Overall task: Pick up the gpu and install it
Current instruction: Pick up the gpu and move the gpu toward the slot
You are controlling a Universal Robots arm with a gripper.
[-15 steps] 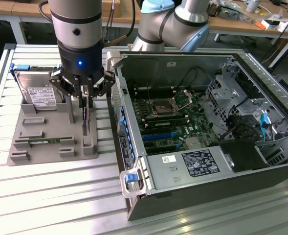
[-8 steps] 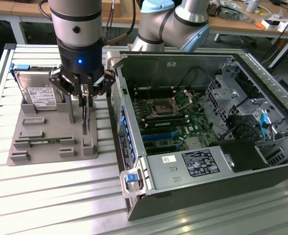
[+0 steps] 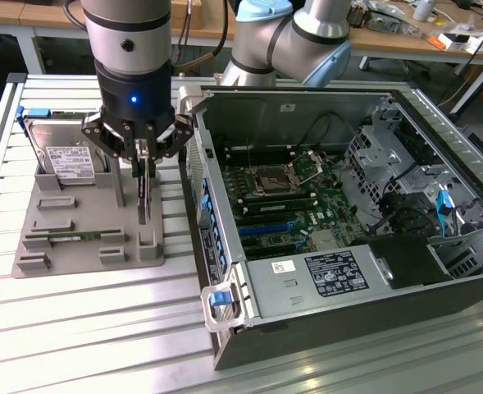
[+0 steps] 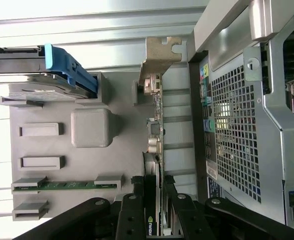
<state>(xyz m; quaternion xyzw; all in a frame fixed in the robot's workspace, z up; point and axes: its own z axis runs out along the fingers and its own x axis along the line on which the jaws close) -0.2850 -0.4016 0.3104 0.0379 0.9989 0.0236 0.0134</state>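
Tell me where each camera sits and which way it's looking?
Exterior view: off the arm, high up, looking down at the open computer case and grey tray; the arm and end effector show.
Wrist view: on the wrist, looking down past the fingers at the tray.
Both share the gpu, gripped upright in the tray, and the case.

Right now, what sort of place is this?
Probably a robotics lab's PC-assembly bench: open grey metal computer case on a ribbed aluminium table, grey plastic parts fixture, cluttered wooden workbenches behind.

Silver arm (image 3: 307, 41) with black bands and pale-blue joint cap (image 3: 262, 10); black wrist unit (image 3: 114, 90), blue light (image 3: 133, 100); black linked claw (image 3: 144, 171).
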